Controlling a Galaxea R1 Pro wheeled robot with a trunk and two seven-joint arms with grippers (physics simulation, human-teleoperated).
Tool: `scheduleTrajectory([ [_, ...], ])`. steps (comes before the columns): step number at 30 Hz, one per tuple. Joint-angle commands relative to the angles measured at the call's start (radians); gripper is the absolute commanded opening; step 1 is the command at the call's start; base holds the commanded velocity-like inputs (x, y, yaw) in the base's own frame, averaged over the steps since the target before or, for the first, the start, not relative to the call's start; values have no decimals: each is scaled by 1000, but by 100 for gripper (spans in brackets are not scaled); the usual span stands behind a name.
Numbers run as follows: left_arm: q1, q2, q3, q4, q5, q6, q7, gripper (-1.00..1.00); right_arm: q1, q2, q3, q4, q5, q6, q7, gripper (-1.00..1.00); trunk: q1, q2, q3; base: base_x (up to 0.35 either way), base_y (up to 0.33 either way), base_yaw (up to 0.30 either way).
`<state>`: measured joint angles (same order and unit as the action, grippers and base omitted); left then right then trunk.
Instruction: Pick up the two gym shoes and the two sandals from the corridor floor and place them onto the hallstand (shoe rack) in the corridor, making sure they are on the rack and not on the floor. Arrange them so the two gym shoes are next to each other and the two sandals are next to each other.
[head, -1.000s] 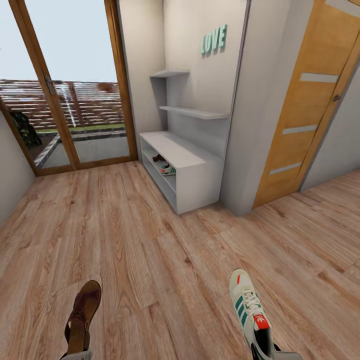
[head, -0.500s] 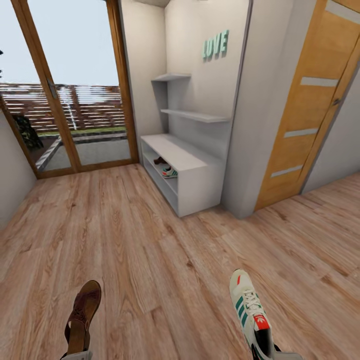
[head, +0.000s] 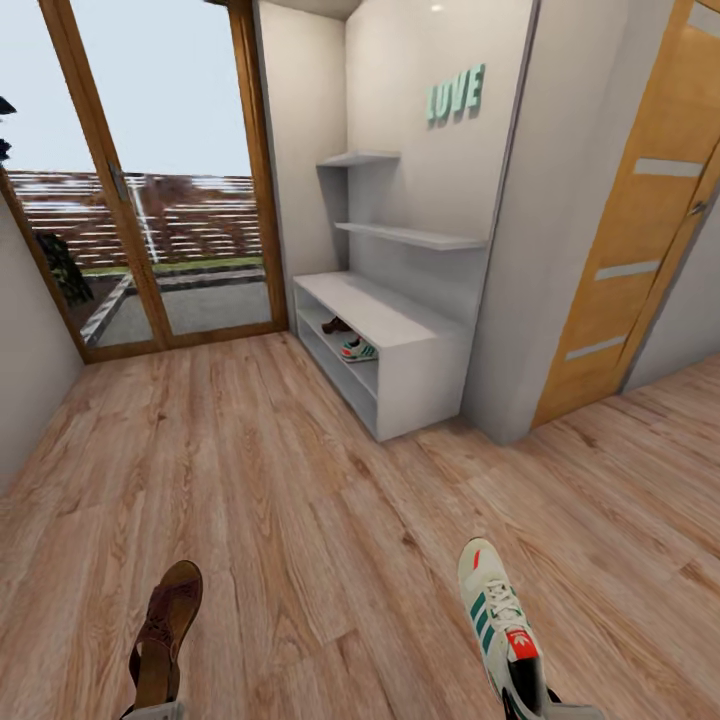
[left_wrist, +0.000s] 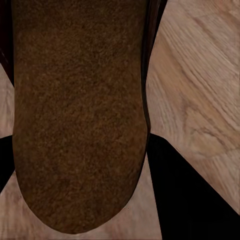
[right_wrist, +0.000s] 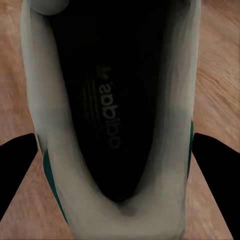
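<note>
My left gripper (head: 152, 709) is shut on the heel end of a dark brown sandal (head: 166, 622), held over the corridor floor (head: 300, 520); its mottled sole (left_wrist: 80, 115) shows between the black fingers (left_wrist: 192, 200). In my right gripper (head: 537, 702), a white gym shoe (head: 497, 618) with teal stripes is clamped at the heel, and its dark insole (right_wrist: 107, 110) lies between the fingers (right_wrist: 215, 170). Ahead stands the light-grey hallstand (head: 395, 318). On its upper low shelf sit a second gym shoe (head: 358, 350) and a second sandal (head: 337, 325) side by side.
A glass door with a wooden frame (head: 255, 170) closes the far end at the left. To the right of the hallstand a grey wall pillar (head: 520, 300) juts out, then a wooden door (head: 640, 250). A wall (head: 20, 390) bounds the left side.
The whole view has shifted: the hallstand and doors now sit further right and a little larger, so the camera has moved. The held sandal and gym shoe keep their places in the view.
</note>
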<state>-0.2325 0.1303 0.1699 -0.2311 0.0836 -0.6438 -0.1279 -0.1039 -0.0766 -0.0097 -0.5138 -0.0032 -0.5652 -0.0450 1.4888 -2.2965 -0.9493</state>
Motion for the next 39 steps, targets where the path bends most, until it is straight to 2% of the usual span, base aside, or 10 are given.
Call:
scheduleTrajectory([
  [1,-1,0,3,1,6,-1,-9,-100,0,0,0,0,1,-3,-3,-100,0,0,-1,95,298,0],
  [21,-1,0,5,1,5,-1,-9,-100,0,-2,0,9,2,-1,-1,-100,0,0,-1,156,292,11],
  [39,-1,0,5,1,5,0,-9,-100,0,-1,0,9,1,-1,-3,-100,0,0,-1,230,247,236],
])
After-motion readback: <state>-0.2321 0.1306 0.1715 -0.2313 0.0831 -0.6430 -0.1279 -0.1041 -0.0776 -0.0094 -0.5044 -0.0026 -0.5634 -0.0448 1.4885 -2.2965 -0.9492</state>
